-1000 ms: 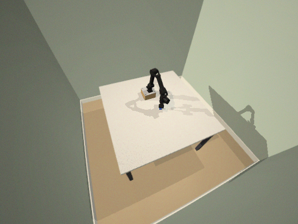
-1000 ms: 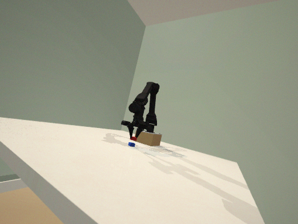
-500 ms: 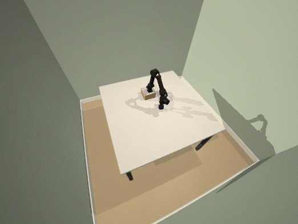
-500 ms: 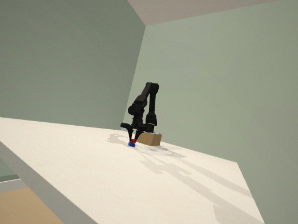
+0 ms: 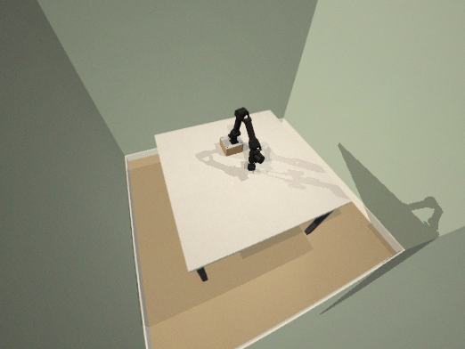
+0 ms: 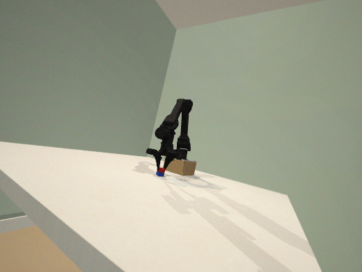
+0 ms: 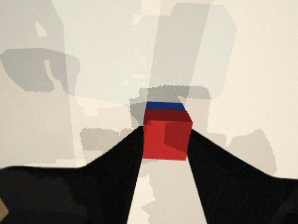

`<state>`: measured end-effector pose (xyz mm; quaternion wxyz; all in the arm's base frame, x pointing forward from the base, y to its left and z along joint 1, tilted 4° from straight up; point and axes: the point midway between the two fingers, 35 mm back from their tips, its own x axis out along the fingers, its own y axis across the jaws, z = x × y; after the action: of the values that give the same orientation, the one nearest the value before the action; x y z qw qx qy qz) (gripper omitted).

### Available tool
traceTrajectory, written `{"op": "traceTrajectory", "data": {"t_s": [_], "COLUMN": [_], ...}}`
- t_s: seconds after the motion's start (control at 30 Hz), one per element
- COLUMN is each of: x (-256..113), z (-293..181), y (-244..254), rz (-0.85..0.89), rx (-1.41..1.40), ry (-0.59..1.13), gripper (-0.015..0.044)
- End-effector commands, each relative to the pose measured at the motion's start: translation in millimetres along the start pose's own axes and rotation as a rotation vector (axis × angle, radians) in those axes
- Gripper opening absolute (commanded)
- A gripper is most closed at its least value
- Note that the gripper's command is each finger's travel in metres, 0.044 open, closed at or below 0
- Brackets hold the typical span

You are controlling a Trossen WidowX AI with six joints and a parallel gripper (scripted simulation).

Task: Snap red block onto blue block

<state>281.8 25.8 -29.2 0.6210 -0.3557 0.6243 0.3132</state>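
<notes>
A bare room, type unclear: green-grey walls (image 5: 191,58) (image 6: 277,104), tan floor (image 5: 169,285) (image 6: 31,250), and here's 1 white rectangular worktop (image 5: 232,214) (image 6: 104,215) (image 7: 30,120) carrying 1 black jointed robot arm (image 5: 250,131) (image 6: 184,121), lab-like!

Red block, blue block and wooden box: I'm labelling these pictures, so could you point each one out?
Red block (image 6: 161,170) (image 7: 162,139): exterior and wrist views, side face.
Blue block (image 6: 159,174) (image 7: 165,106): exterior view, side face; wrist view, visible strip.
Wooden box (image 5: 234,151) (image 6: 188,168): top and exterior views, side face.

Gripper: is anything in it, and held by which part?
The claw holds the red block by two opposite sides, one finger on each.
</notes>
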Motion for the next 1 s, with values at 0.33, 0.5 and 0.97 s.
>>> {"op": "traceTrajectory", "data": {"t_s": [0.33,0.5,0.97], "x": [1.7,2.3,1.6], "z": [-0.9,-0.8,0.1], "y": [-0.1,0.0,-0.1], "rz": [0.0,0.0,0.0], "rx": [-0.003,-0.003,0.0], "ry": [0.005,0.005,0.0], "gripper": [0.0,0.0,0.0105]}}
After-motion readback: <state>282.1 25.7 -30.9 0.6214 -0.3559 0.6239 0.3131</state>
